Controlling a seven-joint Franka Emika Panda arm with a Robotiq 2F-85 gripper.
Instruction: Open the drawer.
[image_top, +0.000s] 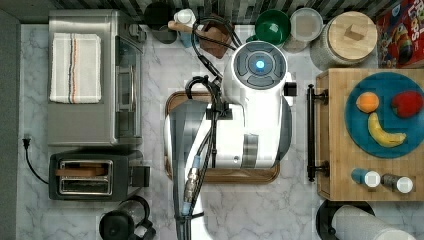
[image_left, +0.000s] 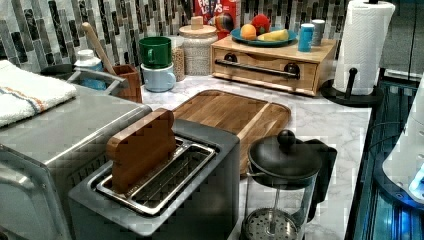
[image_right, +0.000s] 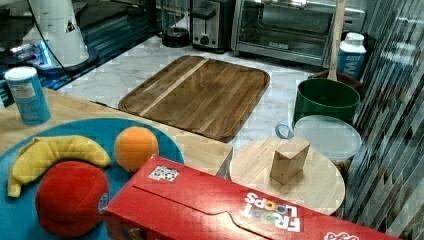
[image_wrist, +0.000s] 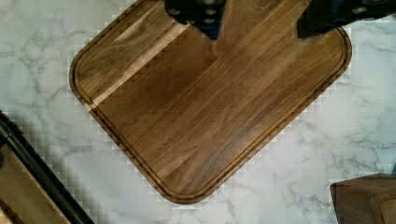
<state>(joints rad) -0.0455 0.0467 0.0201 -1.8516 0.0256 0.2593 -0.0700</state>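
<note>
Drawer (image_left: 260, 64): light bamboo-wood front set in a low box of the same wood, fully shut, front flush with the box. Long black bar handle (image_top: 311, 132) on two round black mounts, running level across nearly the whole front. Box stands on the marble counter against the tiled back wall, at the top view's right edge; front faces the counter's middle.

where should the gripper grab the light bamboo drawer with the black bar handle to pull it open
Probably the long black bar handle, near its middle between the two black mounts. It runs across the front of the light bamboo drawer and stands off the wood, leaving a gap for fingers. Come from the wooden tray side, straddling the bar. The open gripper hangs above that tray.
</note>
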